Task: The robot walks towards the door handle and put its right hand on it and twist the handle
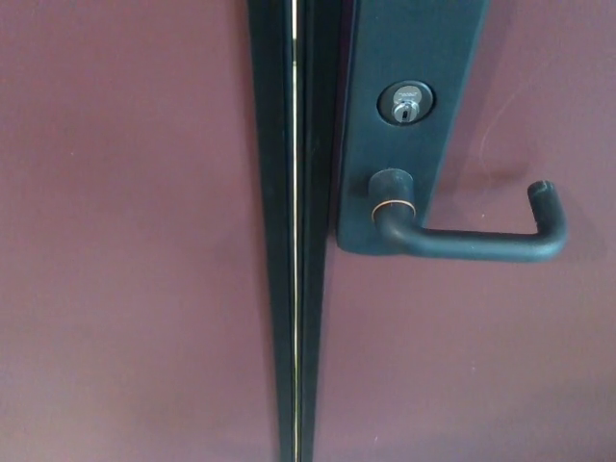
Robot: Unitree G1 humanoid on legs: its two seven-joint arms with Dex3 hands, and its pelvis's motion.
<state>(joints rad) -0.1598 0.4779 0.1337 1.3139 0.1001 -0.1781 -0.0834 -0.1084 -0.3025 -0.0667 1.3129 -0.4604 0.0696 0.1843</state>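
Neither of my hands shows here, so I cannot tell whether they are spread or closed. In front of me is a dark red door (125, 241) with a black vertical seam (296, 231) where its two leaves meet. Just right of the seam sits a dark backplate (409, 48) carrying a silver keyhole cylinder (405, 102). Below the cylinder the door handle (472, 243) reaches out level to the right, its tip bent upward, untouched.
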